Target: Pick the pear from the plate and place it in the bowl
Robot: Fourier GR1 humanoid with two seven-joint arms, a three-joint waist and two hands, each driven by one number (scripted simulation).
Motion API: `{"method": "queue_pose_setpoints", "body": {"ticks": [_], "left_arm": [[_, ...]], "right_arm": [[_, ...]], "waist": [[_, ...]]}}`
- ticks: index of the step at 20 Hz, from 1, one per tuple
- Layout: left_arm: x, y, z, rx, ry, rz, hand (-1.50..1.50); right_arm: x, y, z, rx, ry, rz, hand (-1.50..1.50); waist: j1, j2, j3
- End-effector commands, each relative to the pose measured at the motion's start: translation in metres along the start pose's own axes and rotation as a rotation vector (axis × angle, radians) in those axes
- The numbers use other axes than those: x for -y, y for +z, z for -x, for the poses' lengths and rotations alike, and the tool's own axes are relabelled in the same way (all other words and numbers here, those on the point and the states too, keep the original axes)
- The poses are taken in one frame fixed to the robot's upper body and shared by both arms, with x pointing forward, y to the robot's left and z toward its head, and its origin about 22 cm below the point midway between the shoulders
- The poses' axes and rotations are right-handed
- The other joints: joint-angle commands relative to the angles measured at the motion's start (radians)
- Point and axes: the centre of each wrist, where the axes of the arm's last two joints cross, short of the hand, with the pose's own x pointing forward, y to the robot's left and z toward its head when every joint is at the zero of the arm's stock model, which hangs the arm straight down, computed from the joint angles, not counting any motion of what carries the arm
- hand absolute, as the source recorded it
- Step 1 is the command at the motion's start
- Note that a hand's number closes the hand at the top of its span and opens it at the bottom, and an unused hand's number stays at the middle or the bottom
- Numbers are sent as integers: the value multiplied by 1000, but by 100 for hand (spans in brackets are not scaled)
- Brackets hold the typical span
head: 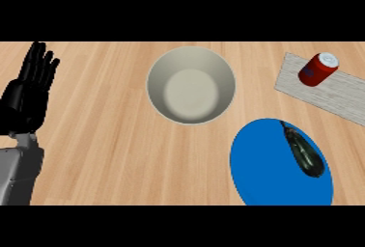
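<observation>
While resting, left robot hand (28, 91) (open, empty)

One hand is in view: the left hand (28, 91), at the left edge of the frame. It is black, open, with fingers straight and pointing toward the upper edge, at rest. Its grey forearm (18, 173) enters from the lower left corner. The right hand does not show in the head view.
</observation>
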Motion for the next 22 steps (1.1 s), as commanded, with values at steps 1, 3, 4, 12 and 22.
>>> {"method": "queue_pose_setpoints", "body": {"ticks": [1, 3, 4, 12, 22], "left_arm": [[0, 13, 9, -26, -2, -2, 0], [-7, 14, 15, -36, -10, -14, 0], [-2, 6, 4, -16, 0, -19, 0], [-11, 3, 0, -35, -17, -54, 0], [-20, 15, 12, -44, -15, -44, 0]], "right_arm": [[0, -32, -16, 122, -204, -131, 150], [7, -59, -36, 143, -215, -163, 150], [-3, -52, -27, 151, -234, -162, 150], [-48, -126, -71, 190, -211, -337, 150], [-169, -177, -108, 174, -195, -423, 150]], "waist": [[-4, -13, -1], [-18, -16, -3], [-27, -14, -1], [-55, -23, -1], [-57, -21, -1]]}}
